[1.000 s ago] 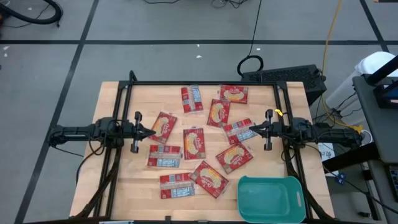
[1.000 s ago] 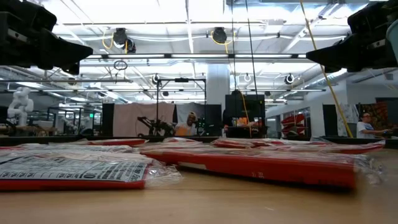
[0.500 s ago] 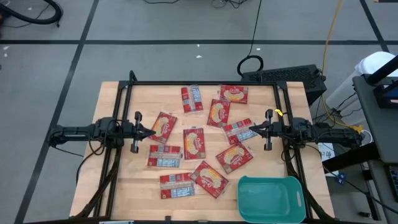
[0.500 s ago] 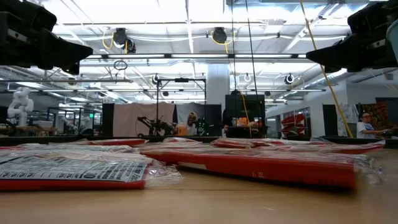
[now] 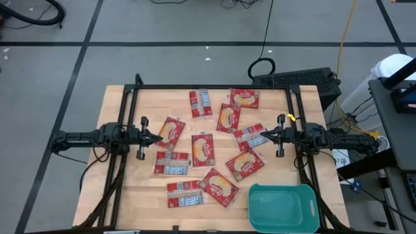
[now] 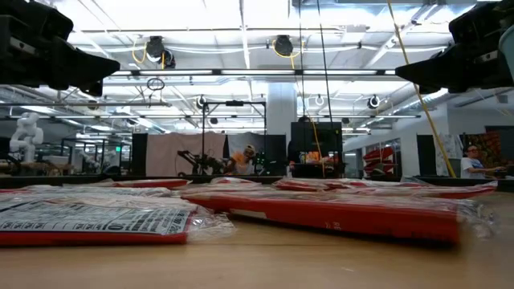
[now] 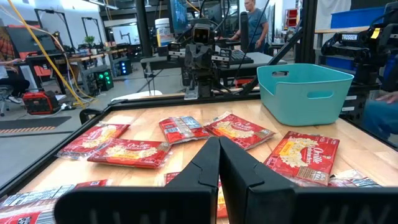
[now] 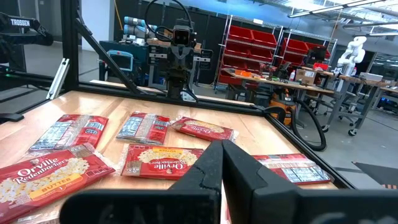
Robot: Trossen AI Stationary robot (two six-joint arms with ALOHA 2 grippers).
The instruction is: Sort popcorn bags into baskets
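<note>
Several red popcorn bags [image 5: 203,149] lie flat and scattered over the middle of the wooden table [image 5: 117,104]; some show a yellow picture [image 5: 244,163], others a grey-white label [image 5: 172,170]. The teal basket [image 5: 283,207] stands at the near right corner, with nothing in it. My left gripper [image 5: 160,137] hovers shut at the table's left side, pointing level toward the bags. My right gripper [image 5: 262,136] hovers shut at the right side, facing it. In the wrist views each pair of fingers [image 7: 219,144] [image 8: 222,148] is closed together with nothing between.
A black metal frame [image 5: 214,87] runs around the table's edges. Bare wood lies along the near edge left of the basket. Beyond the table are cables, a black box [image 5: 299,79] and a workshop with people.
</note>
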